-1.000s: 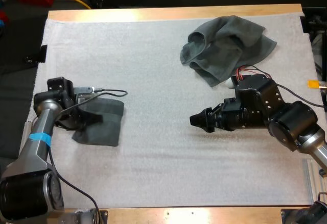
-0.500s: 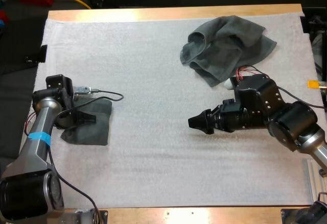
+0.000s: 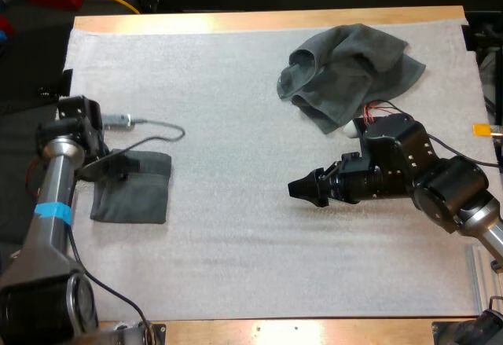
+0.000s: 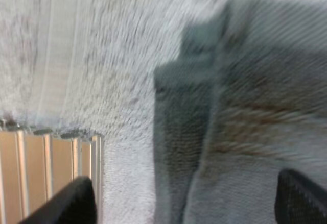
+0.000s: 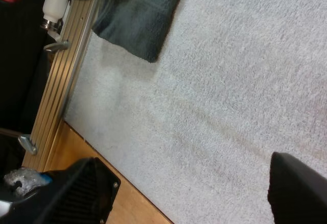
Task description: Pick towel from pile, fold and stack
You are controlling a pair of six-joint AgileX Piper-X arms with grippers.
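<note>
Folded rectangular towel [image 3: 134, 200] farther left on fuzzy mat [image 3: 236, 125]; left end effector [image 4: 186, 198], right end effector [image 3: 299, 189] apart.

dark grey-green folded towel [image 3: 137, 200] and crumpled towel [image 3: 346, 70], white mat [image 3: 236, 141].

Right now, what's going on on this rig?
It is mid-way through towel folding. The left gripper is open and sits just over the folded towel, which lies flat near the left edge of the white mat. The right gripper is open over bare mat in the middle, holding nothing. The crumpled towel lies at the far right of the mat, with neither gripper on it.
</note>
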